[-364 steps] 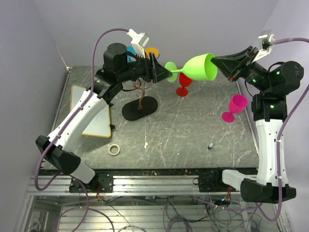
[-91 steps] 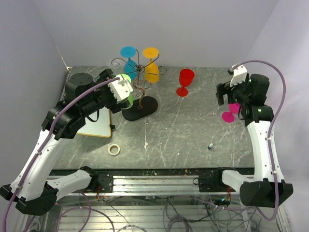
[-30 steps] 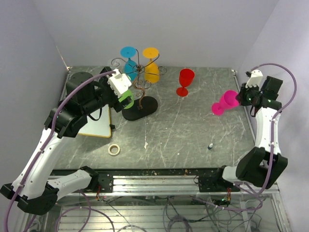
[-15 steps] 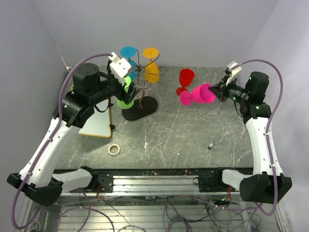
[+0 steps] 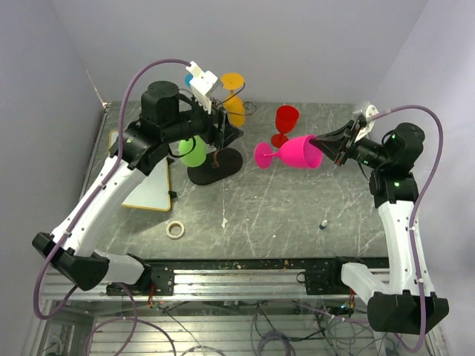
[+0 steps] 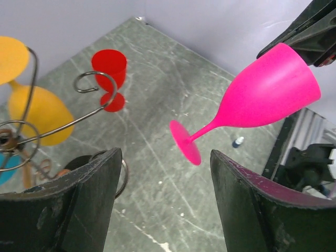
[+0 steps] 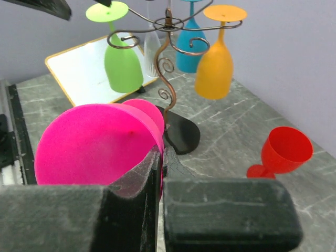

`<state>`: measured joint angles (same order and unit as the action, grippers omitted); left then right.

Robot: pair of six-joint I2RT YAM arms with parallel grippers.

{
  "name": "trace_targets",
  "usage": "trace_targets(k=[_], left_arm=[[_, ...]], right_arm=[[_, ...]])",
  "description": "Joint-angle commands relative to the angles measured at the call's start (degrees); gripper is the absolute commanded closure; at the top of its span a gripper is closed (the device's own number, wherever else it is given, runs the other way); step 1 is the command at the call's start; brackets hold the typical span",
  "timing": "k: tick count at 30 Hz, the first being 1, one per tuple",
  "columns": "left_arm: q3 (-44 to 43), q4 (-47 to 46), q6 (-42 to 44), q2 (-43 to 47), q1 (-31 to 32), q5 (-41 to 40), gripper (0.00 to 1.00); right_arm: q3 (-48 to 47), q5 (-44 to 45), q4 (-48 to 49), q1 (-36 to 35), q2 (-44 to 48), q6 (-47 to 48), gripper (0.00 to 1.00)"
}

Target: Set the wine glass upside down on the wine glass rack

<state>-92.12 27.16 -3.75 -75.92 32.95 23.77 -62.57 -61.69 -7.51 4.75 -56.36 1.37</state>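
Four glasses, green (image 7: 122, 65), clear, blue (image 7: 188, 55) and orange (image 7: 213, 71), hang foot-up on the wine glass rack (image 7: 184, 136), which stands just to the left of your left hand (image 6: 164, 157). The fifth, the pink wine glass (image 5: 293, 153), is in the air on its side, clamped by the rim in your right hand (image 5: 324, 147), its foot pointing away from that hand toward the left one. Your left hand is spread wide and empty, and the pink foot floats just ahead of the gap between its fingers, not yet inside it. This reads as a hand-over, with the left hand set to take the stem. The next move likely calls for bringing the left fingers either side of the stem behind the foot, closing gently, and only then letting the right hand go. An empty scroll arm (image 6: 97, 84) ahead and left of the left hand looks a likely hook. Mind the red glass (image 6: 108, 65) standing on the bench (image 5: 297, 215) beyond it.
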Motion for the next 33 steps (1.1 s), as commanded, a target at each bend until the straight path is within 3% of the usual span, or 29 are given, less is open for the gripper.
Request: trace_targets(k=[1, 8, 17, 33], left_arm=[[-3.0, -4.3, -9.1, -2.6, 1.2, 4.4, 0.22], [-5.3, -3.7, -15.2, -6.1, 2.9, 1.8, 0.24], [-4.9, -3.6, -21.6, -7.9, 3.1, 2.1, 0.27], [-4.9, -6.9, -26.6, -10.9, 4.0, 7.2, 0.50]], right_arm=[[-2.7, -3.1, 2.2, 0.0, 0.0, -5.0, 1.00], [-8.2, -2.5, 3.6, 0.3, -2.8, -10.9, 1.00], [-15.8, 1.6, 1.0, 0.3, -5.0, -11.6, 1.00], [-13.9, 0.1, 9.0, 0.3, -3.9, -19.8, 1.00]])
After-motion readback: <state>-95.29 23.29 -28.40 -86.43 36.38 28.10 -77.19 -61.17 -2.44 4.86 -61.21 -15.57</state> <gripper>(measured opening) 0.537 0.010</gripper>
